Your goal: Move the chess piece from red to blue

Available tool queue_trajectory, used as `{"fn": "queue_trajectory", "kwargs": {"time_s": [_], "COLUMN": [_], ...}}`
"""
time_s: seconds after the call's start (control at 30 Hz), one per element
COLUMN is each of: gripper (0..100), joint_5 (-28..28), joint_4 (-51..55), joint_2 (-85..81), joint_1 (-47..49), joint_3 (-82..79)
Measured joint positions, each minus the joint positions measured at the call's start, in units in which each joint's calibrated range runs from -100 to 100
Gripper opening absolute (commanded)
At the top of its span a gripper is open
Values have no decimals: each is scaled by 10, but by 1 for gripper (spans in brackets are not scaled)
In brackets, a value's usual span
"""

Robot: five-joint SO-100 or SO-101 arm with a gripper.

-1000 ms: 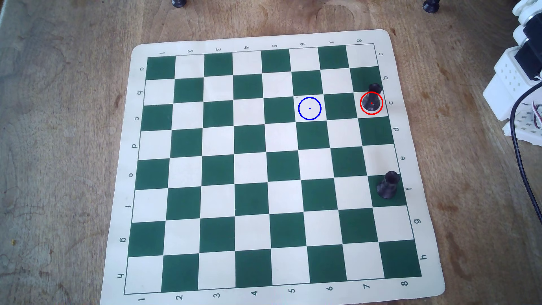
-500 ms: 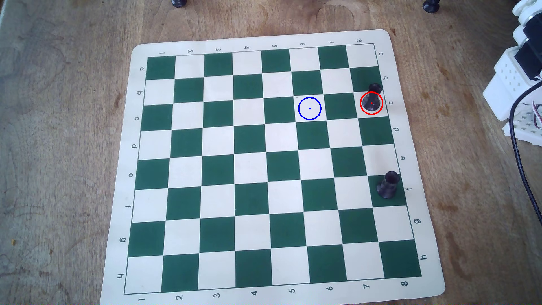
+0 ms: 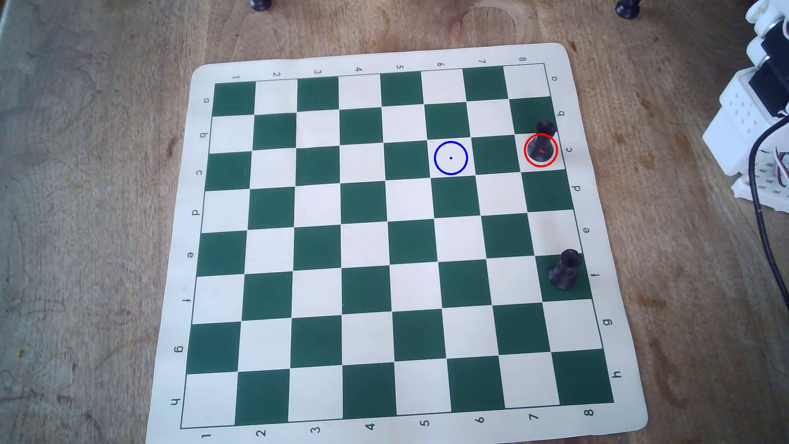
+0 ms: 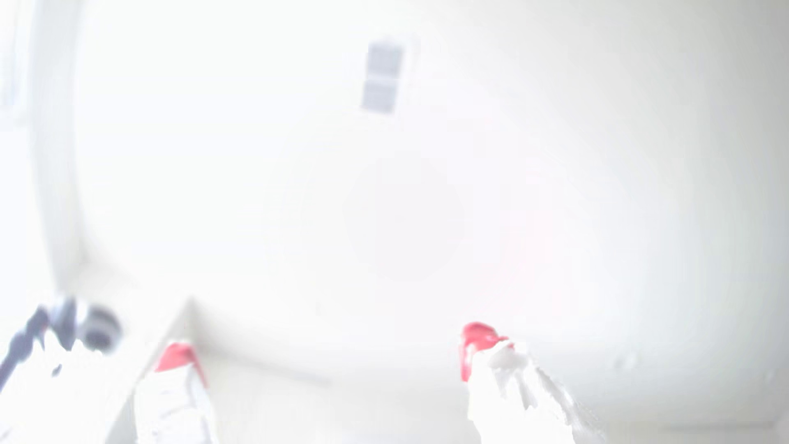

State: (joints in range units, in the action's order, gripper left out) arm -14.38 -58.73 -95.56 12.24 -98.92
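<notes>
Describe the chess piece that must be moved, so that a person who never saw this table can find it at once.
In the overhead view, find the green and cream chessboard and follow its right edge, column 8, to row c. There the chess piece stands inside the red circle. Its body is smooth and slim, while the other black piece, lower on row f, has a stepped body and no circle.

2 cameras: 1 fixed overhead, 1 on the wrist.

The overhead view looks steeply down on the chessboard mat from well above, the board slightly rotated, with the arm cut off at the right edge. The wrist view sits close behind the gripper, whose red-tipped fingers rise from the bottom edge; it faces an overexposed, blurred white background. No shared part of the scene can be made out.
</notes>
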Motion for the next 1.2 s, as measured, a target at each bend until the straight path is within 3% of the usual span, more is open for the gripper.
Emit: {"fn": "queue_trajectory", "kwargs": {"time_s": [0.17, 0.47, 0.7, 0.93, 1.2], "gripper": [35, 38, 41, 39, 37], "joint_5": [4, 93, 117, 144, 165], "joint_4": [139, 433, 799, 978, 1149], "joint_2": [-2, 1, 18, 4, 155], "joint_1": [-10, -119, -150, -151, -181], "joint_3": [-1, 14, 171, 257, 404]}}
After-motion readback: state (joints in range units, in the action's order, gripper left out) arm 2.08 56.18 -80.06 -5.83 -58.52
